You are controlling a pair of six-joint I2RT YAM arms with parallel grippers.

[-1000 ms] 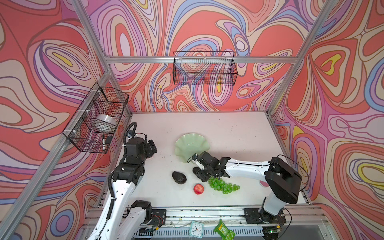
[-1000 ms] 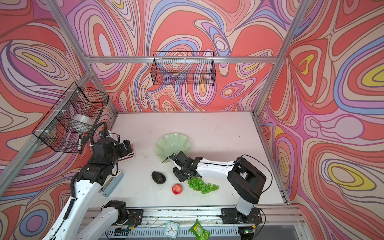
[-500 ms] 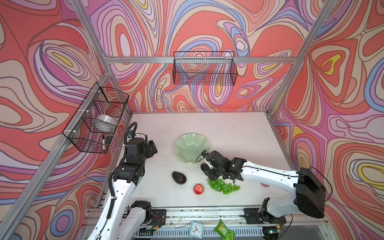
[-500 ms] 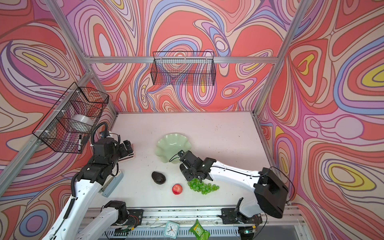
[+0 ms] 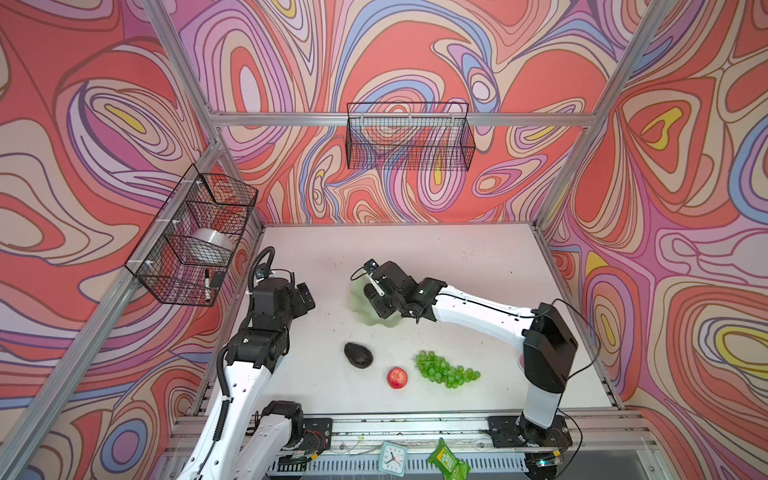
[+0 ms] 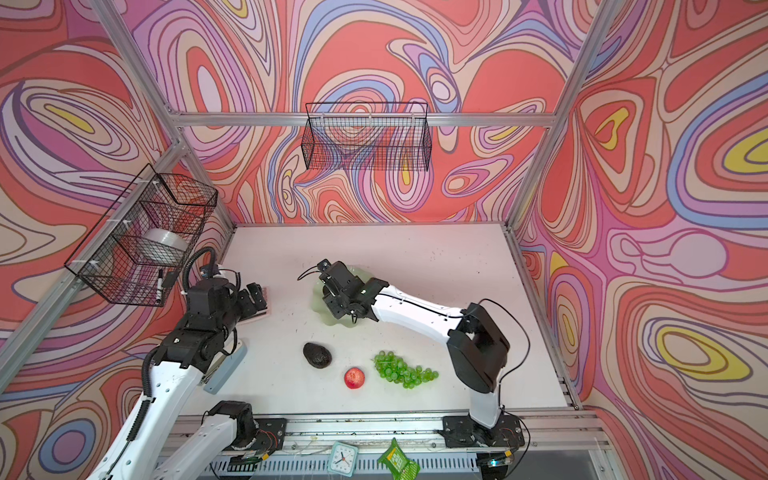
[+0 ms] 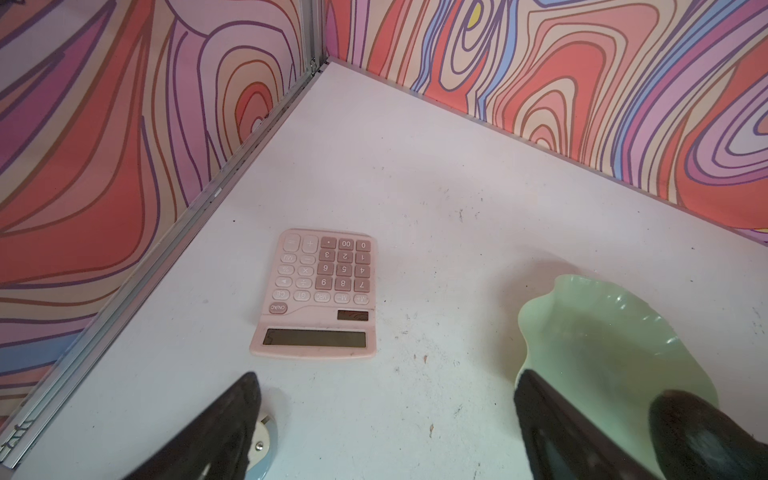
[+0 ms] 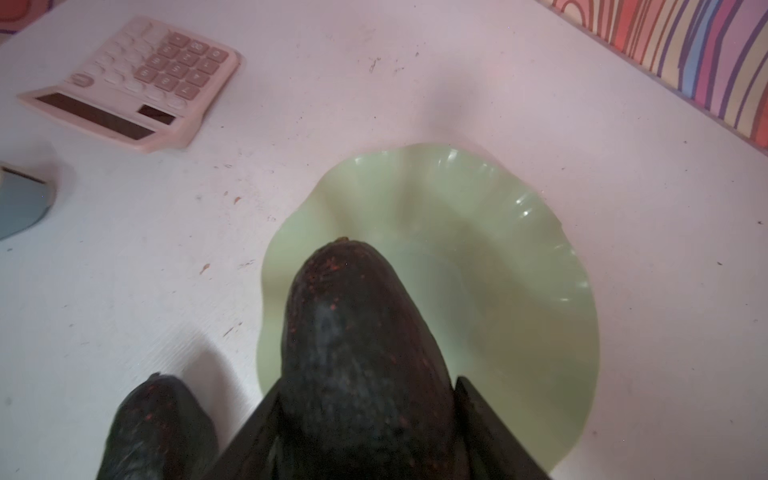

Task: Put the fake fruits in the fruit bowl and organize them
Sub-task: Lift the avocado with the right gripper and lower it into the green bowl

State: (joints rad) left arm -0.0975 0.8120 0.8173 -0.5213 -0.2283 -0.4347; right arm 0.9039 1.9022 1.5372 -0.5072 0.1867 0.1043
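White tabletop (image 5: 457, 270), right gripper (image 5: 377, 298) clamped on avocado (image 8: 353, 332) above fruit bowl (image 8: 519, 249) (left gripper (image 7: 386, 424) spread wide, idle); released off-centre, could roll over shallow rim

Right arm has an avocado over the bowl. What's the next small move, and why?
Probably lower the right gripper a little toward the middle of the fruit bowl, then release. The avocado is clamped between its jaws and appears to hang roughly over the bowl's centre rather than its edge. The bowl is empty, so nothing blocks a gentle set-down.
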